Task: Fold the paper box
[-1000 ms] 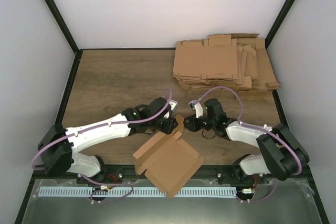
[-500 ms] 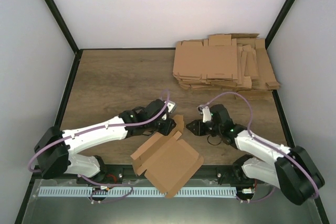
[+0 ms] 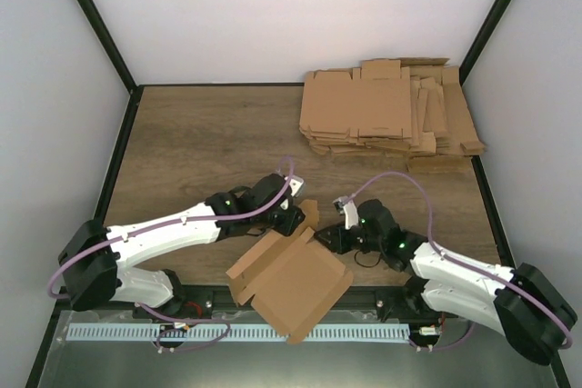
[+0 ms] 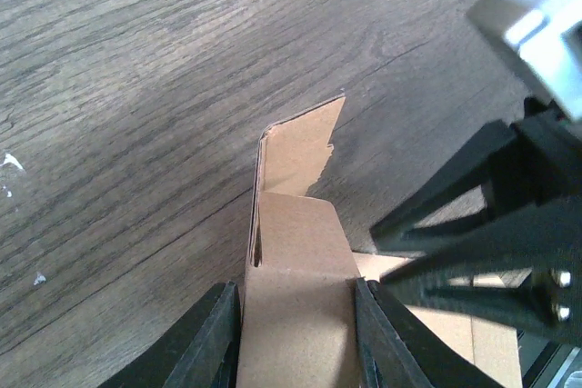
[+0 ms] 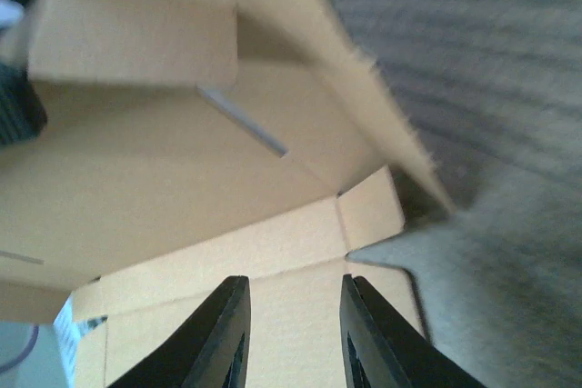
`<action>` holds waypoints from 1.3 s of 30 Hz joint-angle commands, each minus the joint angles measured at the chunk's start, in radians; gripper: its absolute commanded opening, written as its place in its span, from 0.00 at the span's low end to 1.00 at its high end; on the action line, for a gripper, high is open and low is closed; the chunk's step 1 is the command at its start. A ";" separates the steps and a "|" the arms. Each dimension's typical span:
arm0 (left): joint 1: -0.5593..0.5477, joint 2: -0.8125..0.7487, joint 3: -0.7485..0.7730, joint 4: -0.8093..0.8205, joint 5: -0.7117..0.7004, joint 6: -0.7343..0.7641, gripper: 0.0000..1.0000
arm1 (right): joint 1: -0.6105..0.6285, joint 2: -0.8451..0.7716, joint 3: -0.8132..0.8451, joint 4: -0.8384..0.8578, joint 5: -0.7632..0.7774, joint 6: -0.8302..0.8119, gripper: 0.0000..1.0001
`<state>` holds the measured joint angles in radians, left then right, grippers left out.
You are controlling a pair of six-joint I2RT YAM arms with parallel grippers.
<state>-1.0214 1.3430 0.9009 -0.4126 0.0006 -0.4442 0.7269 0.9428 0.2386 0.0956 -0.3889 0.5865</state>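
Note:
The paper box [image 3: 291, 283] is a brown, partly folded sheet at the table's near edge, its front corner overhanging. My left gripper [image 3: 293, 217] is shut on a raised flap at the box's far corner. In the left wrist view the flap [image 4: 296, 297] stands between both fingers [image 4: 214, 333], and a smaller tab sticks up beyond it. My right gripper [image 3: 329, 238] is open at the box's right far edge. In the right wrist view its fingers [image 5: 227, 324] hover apart over an inner panel [image 5: 182, 179] with a slit, and nothing is between them.
A pile of flat brown cardboard blanks [image 3: 391, 120] lies at the back right. Black frame posts and white walls bound the wooden table [image 3: 200, 143]. A metal rail [image 3: 136, 332] runs below the near edge.
My right gripper has moved nearer, from beside the flap to the box's right far edge. My left gripper has kept its hold with little movement.

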 commanded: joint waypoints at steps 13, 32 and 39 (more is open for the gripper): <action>-0.030 -0.013 -0.037 -0.010 -0.033 -0.024 0.37 | 0.083 0.208 -0.044 0.232 0.064 0.212 0.33; -0.044 0.000 -0.031 -0.001 -0.037 -0.031 0.37 | 0.082 0.345 -0.038 0.386 0.118 0.216 0.28; -0.046 -0.001 -0.032 -0.003 -0.041 -0.036 0.37 | 0.082 0.378 -0.025 0.418 0.105 0.197 0.20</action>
<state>-1.0603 1.3334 0.8822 -0.3954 -0.0402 -0.4702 0.8013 1.3090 0.1825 0.4759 -0.2928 0.8013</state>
